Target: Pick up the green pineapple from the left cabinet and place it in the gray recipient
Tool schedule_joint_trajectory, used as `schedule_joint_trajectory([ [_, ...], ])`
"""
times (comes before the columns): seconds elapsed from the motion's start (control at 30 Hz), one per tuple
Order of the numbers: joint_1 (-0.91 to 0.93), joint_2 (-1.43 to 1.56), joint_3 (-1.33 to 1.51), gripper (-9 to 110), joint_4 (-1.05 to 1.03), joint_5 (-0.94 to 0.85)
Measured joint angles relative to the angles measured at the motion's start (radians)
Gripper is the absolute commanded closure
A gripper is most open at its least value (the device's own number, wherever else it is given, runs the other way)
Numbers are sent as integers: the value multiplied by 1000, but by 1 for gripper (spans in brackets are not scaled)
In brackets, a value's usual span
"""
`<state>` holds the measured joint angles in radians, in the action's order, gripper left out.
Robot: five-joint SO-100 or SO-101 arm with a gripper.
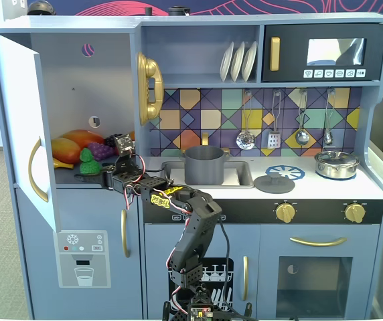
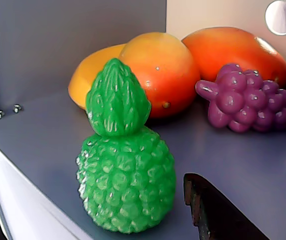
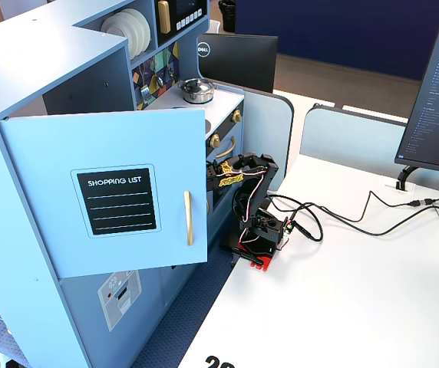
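The green pineapple (image 2: 125,175) stands upright at the front of the left cabinet's shelf (image 2: 43,130); it also shows in a fixed view (image 1: 86,156). The left cabinet (image 1: 64,80) has its door swung open. My gripper (image 1: 99,174) reaches into the cabinet at shelf height, right in front of the pineapple. In the wrist view only one dark finger (image 2: 215,212) shows, just right of the pineapple and apart from it; the gripper looks open and holds nothing. The gray recipient (image 1: 203,165) stands in the sink to the right.
A mango (image 2: 233,50), an orange fruit (image 2: 158,70) and a purple grape bunch (image 2: 248,100) lie behind the pineapple. A flat gray lid (image 1: 274,182) and a silver pot (image 1: 337,164) sit on the counter. The open door (image 3: 104,199) hides the gripper from the side.
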<state>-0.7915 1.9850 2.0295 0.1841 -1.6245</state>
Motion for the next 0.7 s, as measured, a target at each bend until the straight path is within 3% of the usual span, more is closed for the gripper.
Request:
schedule_joint_trajectory([
  [0.57, 25, -256, -215, 66, 38, 0],
  [0.63, 17, -267, -227, 78, 38, 0],
  [0.7, 2, -272, -236, 102, 38, -5],
])
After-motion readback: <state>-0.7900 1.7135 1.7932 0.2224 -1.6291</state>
